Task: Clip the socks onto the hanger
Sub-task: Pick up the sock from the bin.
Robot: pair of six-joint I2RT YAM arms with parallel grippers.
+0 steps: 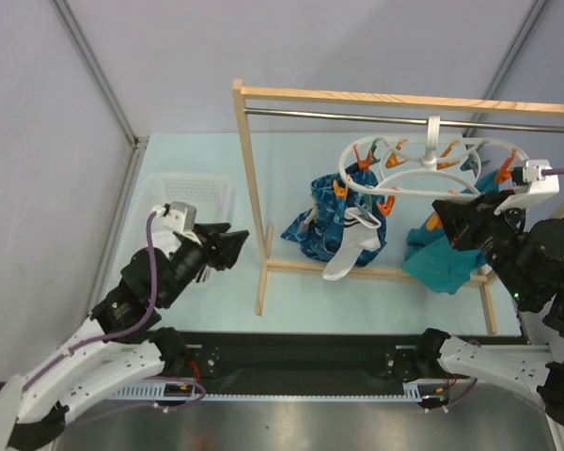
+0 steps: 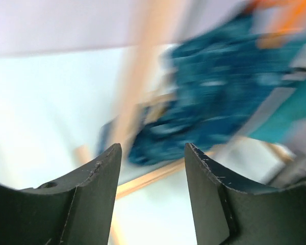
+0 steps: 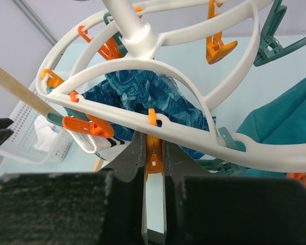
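Observation:
The white oval hanger (image 1: pixel 423 174) with orange clips hangs from the rack's metal rail. One white sock (image 1: pixel 350 246) with black cuff stripes dangles from a clip at its near left side, and its cuff (image 3: pixel 108 145) shows under an orange clip (image 3: pixel 86 127). My right gripper (image 3: pixel 153 139) is shut on another orange clip (image 3: pixel 153 155) below the hanger's ring (image 3: pixel 194 132); from above it (image 1: pixel 444 214) sits at the hanger's right side. My left gripper (image 1: pixel 237 249) hovers open and empty left of the rack's post. Its view is blurred, with nothing between the jaws (image 2: pixel 153 148).
A wooden-framed rack (image 1: pixel 254 188) stands mid-table. A blue patterned cloth (image 1: pixel 320 224) and a teal garment (image 1: pixel 442 258) hang from the hanger. A white basket (image 1: pixel 202 193) sits at the left, and white fabric (image 3: pixel 42 133) lies inside it.

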